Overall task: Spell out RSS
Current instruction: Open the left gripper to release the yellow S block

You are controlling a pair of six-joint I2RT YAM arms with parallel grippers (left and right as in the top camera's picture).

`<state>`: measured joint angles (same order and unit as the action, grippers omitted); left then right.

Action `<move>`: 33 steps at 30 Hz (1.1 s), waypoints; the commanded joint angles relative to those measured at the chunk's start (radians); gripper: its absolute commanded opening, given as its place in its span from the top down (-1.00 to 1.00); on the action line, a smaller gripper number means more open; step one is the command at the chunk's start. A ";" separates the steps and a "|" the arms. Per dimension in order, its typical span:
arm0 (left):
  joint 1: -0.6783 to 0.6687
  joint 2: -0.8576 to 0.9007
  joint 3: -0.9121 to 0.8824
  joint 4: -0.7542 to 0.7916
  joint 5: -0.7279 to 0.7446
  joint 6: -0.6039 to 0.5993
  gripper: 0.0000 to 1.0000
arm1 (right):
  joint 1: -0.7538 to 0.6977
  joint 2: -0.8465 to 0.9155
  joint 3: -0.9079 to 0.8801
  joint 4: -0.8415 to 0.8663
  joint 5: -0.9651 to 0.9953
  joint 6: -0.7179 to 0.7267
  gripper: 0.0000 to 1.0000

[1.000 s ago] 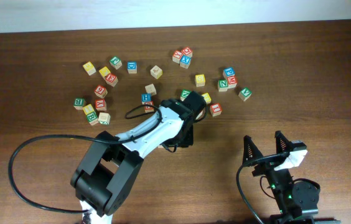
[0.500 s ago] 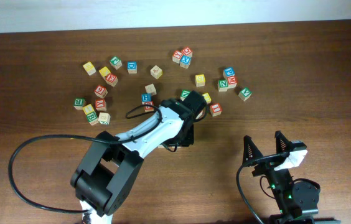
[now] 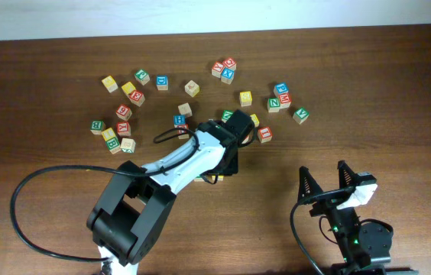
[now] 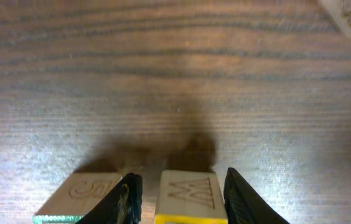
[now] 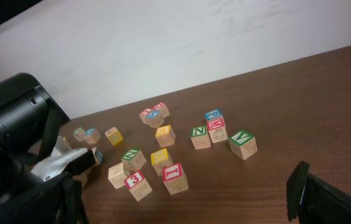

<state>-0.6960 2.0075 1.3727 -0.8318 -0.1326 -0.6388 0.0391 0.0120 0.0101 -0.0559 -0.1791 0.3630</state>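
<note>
Yellow-edged cube (image 4: 188,198), pale carved face to the side, loose between the narrowly set fingers of the left gripper (image 4: 180,185) mid-table. Green-edged cube (image 4: 87,194) crowding just beside one finger. Scattered letter cubes (image 3: 191,88) beyond. Right gripper (image 3: 324,169) spread wide, well apart.

Little letter blocks (image 3: 192,88) lie near the table's (image 3: 399,92) far edge. The left arm (image 3: 192,156) reaches among them.

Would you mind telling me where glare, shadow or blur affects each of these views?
Left wrist: glare washes the table, with a dark shadow ahead of the yellow-edged block between the fingers. Right wrist: its own finger is a dark blur. Overhead: evenly lit, sharp.
</note>
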 commanded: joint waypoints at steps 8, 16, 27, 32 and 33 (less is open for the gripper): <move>0.045 0.008 0.024 0.026 -0.031 0.008 0.41 | 0.006 -0.002 -0.005 -0.005 -0.016 0.001 -0.97; 0.046 0.008 0.055 0.031 -0.029 0.057 0.28 | 0.006 -0.002 -0.005 -0.005 -0.016 0.001 -0.97; 0.045 0.008 0.400 -0.253 0.043 0.058 0.42 | 0.006 -0.002 -0.005 -0.005 -0.016 0.001 -0.97; 0.015 0.017 0.373 -0.283 0.163 0.056 1.00 | 0.006 -0.002 -0.005 -0.005 -0.016 0.001 -0.97; 0.005 0.025 0.359 -0.274 0.168 0.048 1.00 | 0.006 -0.002 -0.005 -0.005 -0.016 0.001 -0.97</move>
<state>-0.6613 2.0106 1.7626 -1.1126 -0.0353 -0.5861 0.0391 0.0120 0.0101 -0.0559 -0.1791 0.3630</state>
